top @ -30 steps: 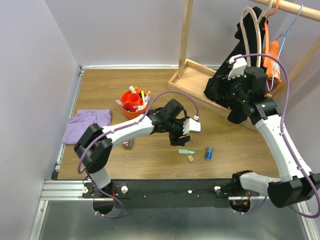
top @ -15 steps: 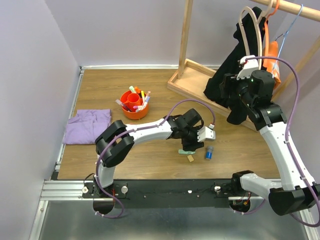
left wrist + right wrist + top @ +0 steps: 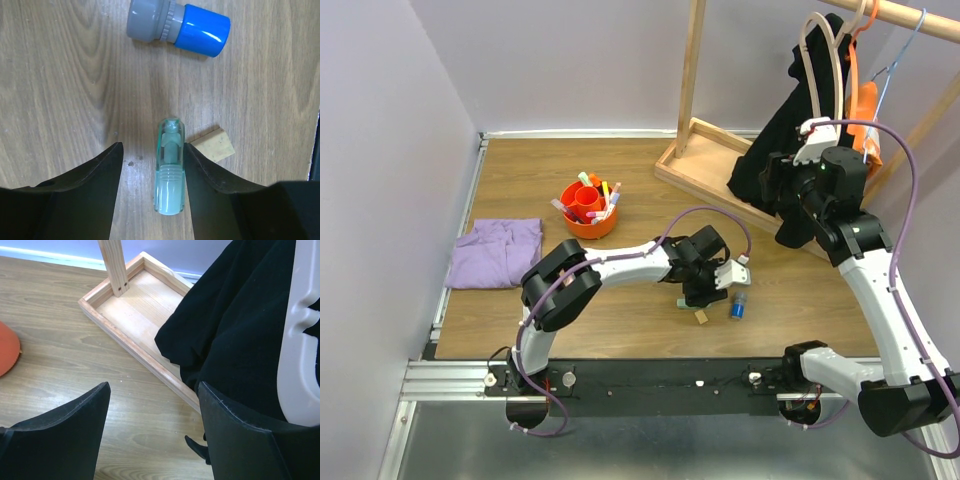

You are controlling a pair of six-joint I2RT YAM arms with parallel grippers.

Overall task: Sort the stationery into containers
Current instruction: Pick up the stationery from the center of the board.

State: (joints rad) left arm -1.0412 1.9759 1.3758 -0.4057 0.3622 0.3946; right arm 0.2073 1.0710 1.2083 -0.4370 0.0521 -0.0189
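At the left edge of the table I see a purple cloth lying flat. A bit to the right, closer to the far edge, sits the round orange tub. Pens and markers stick up out of it. My left arm reaches from the near left corner across to the middle of the table. There the left gripper points down, close to the near edge. Its jaws are partly open, one on each side of a short green marker that lies flat on the wood. One finger touches the marker's side. The other finger is apart from it, with bare wood showing in the gap. A small tan eraser lies just beside the marker. A blue cylinder with a grey end lies on its side near them, a little more to the right when I look from above. Further right, along the far right side of the table, is the wooden rack base. Black clothes hang down over it. My right gripper is up in the air next to those clothes. Its jaws are wide apart and nothing is between them.
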